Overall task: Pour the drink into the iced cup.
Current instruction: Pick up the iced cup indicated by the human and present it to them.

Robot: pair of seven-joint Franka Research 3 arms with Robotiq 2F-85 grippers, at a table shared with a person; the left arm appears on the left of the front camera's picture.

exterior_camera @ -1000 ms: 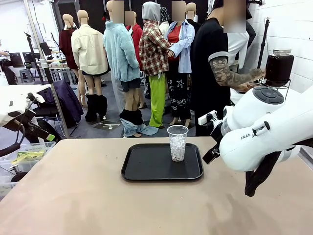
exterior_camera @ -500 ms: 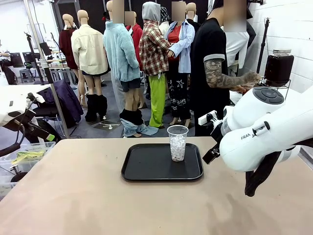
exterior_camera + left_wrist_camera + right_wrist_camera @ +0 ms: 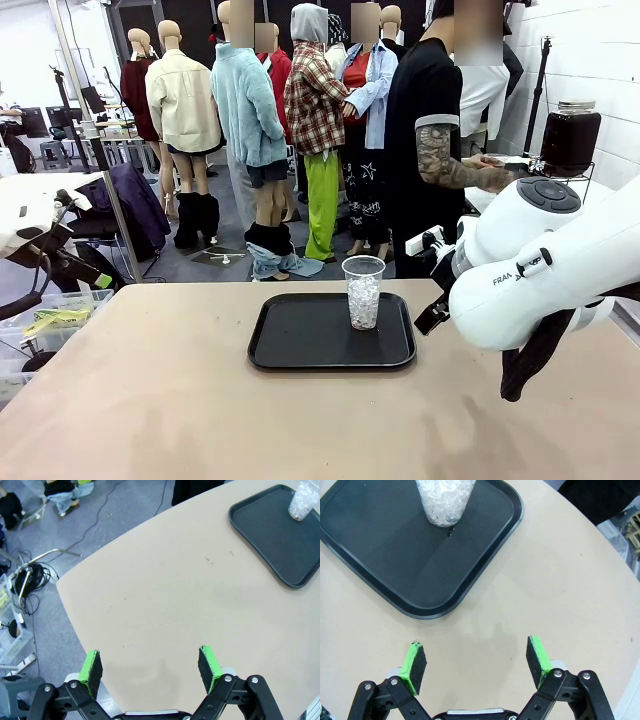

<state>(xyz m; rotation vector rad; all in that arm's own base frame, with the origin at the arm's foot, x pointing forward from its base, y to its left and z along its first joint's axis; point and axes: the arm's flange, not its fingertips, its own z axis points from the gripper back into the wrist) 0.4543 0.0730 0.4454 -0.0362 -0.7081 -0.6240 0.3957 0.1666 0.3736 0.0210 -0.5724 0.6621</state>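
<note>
— Tan table (image 3: 150, 400), black tray (image 3: 300, 345), iced cup (image 3: 363, 292) on it. Anything changed?
— Person's hand (image 3: 495, 180) has dropped from the jar (image 3: 577, 106) of drink (image 3: 570, 142) behind; left gripper (image 3: 150, 662) and right gripper (image 3: 477, 660) both gape, empty

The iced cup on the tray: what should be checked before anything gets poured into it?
1. Iced cup upright on the tray: ok.
2. Cup holds ice and no drink yet: ok.
3. Left gripper open, nothing in it: ok.
4. Right gripper open, nothing in it: ok.
5. Drink in hand, ready to pour: not ok. The jar of dark drink stands far off at the right, and the person's hand is apart from it.
</note>
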